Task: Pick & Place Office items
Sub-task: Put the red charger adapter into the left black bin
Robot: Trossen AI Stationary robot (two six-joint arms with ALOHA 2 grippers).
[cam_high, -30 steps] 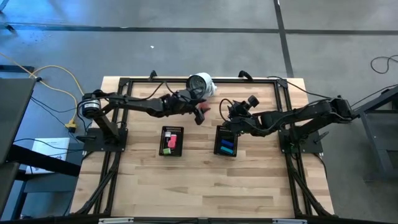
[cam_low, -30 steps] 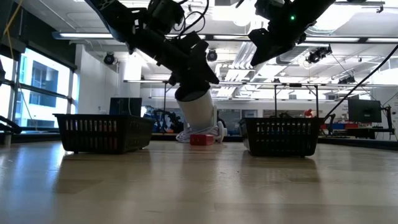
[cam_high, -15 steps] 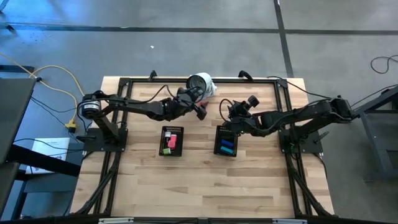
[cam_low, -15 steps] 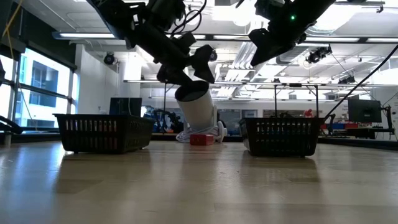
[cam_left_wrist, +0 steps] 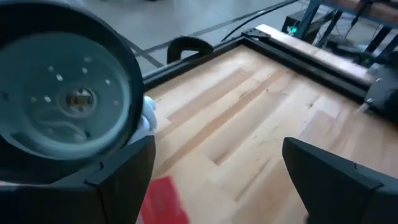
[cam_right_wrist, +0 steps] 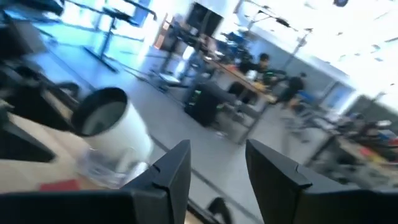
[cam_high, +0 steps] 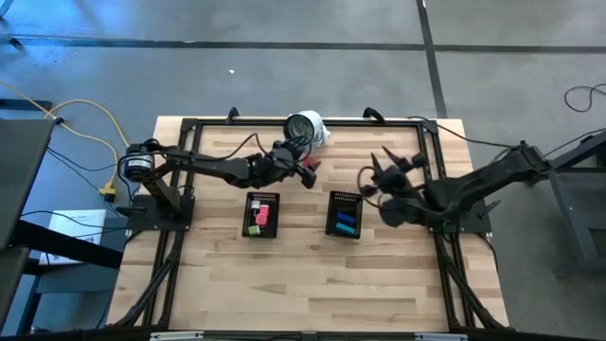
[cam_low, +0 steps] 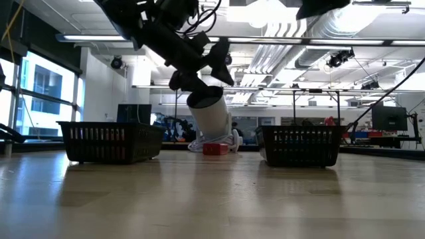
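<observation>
lying on the wood table (cam_high: 303, 275) beside the white round object with a dark face (cam_high: 307, 127), the small red eraser piece (cam_low: 215, 149) is half hidden by the left gripper (cam_high: 307, 174), fingers spread, raised above it. right gripper (cam_high: 388, 167), fingers partly apart, empty, hangs beyond the right black mesh tray (cam_high: 345, 215).
</observation>
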